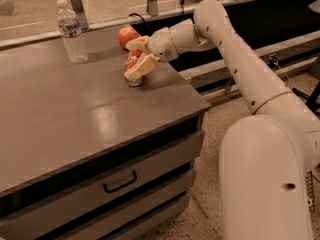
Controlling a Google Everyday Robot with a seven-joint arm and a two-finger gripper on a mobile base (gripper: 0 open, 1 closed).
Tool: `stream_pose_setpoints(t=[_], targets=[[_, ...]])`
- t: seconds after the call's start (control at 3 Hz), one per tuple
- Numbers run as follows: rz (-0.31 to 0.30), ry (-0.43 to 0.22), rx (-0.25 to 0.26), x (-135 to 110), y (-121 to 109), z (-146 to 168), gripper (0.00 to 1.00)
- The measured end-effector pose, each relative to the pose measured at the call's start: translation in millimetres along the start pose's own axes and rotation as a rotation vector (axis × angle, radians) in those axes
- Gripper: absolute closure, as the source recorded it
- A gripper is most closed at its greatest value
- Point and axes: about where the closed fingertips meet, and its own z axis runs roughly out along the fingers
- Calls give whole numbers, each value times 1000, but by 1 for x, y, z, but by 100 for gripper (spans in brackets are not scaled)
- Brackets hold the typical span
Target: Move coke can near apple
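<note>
Toward the far edge of the worktop (75,114), my pincer (130,62) pinches the coke can (133,57), its base down just beside the apple (127,35), probably ready for release.

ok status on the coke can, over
Gripper shut on coke can, low at the table. Apple just behind it. Water bottle off left, nothing between.

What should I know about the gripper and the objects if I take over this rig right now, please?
Gripper: over the far right part of the table, shut on the coke can, whose lower end is down at the tabletop.
Apple: on the table just behind the can.
Water bottle: upright, further left.
Done: can gripped, close to the apple.
Left: probably just release and pull the arm back.
</note>
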Motion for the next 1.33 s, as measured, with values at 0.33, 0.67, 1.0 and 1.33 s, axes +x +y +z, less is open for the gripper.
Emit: stream_pose_setpoints(t=[0.33, 0.67, 1.0, 1.33], targets=[[-17, -28, 33, -13, 2, -15, 100], [-8, -38, 31, -11, 1, -15, 100], [-1, -42, 18, -9, 1, -12, 100], [-1, -43, 13, -10, 1, -9, 82]])
